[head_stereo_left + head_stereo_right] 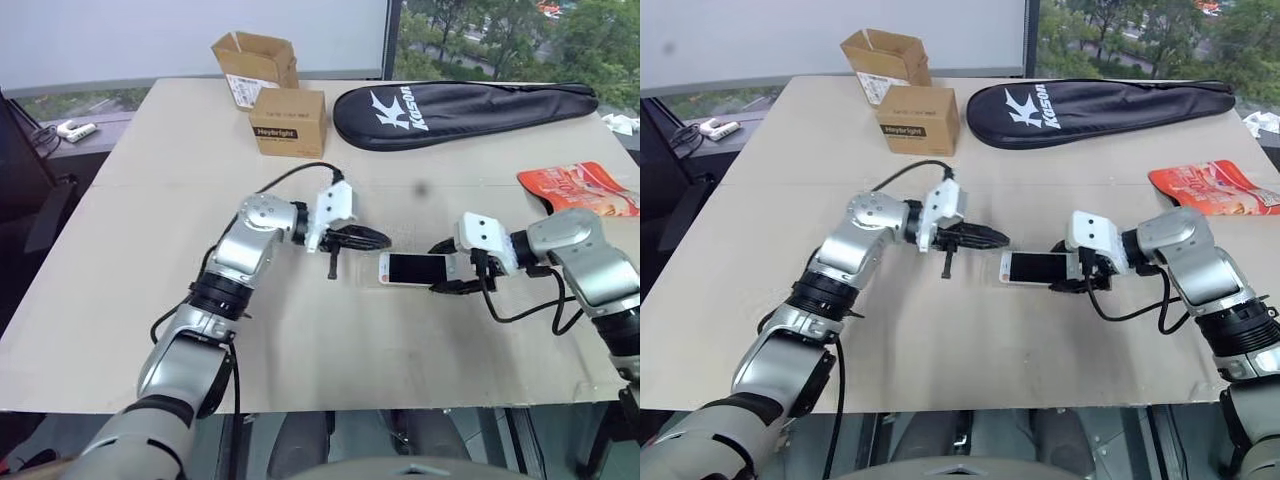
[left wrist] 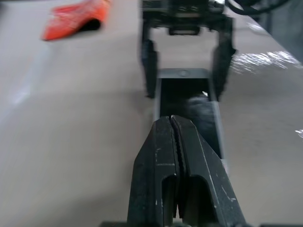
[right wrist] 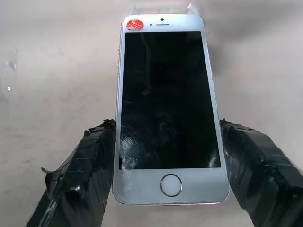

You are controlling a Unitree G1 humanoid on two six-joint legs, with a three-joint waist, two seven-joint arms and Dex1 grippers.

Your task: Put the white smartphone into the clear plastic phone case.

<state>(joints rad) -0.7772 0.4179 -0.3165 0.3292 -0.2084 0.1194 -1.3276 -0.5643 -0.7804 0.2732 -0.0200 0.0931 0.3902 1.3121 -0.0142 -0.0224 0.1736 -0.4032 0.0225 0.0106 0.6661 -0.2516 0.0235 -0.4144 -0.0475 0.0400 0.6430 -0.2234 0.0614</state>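
Observation:
The white smartphone (image 3: 165, 94) lies screen up, low over the tan table (image 1: 330, 340), with its home button toward my right wrist. My right gripper (image 1: 440, 270) is shut on it, one taped finger (image 3: 85, 156) against each long side. A thin clear edge (image 3: 161, 8) shows just past the phone's far end; I cannot tell whether this is the clear plastic phone case. My left gripper (image 1: 385, 238) is shut with nothing in it. It points at the phone's free end (image 2: 182, 73), with its tips reaching just over that end.
An orange snack pouch (image 1: 580, 187) lies at the right edge of the table. A black racket bag (image 1: 460, 112) and two cardboard boxes (image 1: 288, 120) stand at the back. The table's front edge runs close below both arms.

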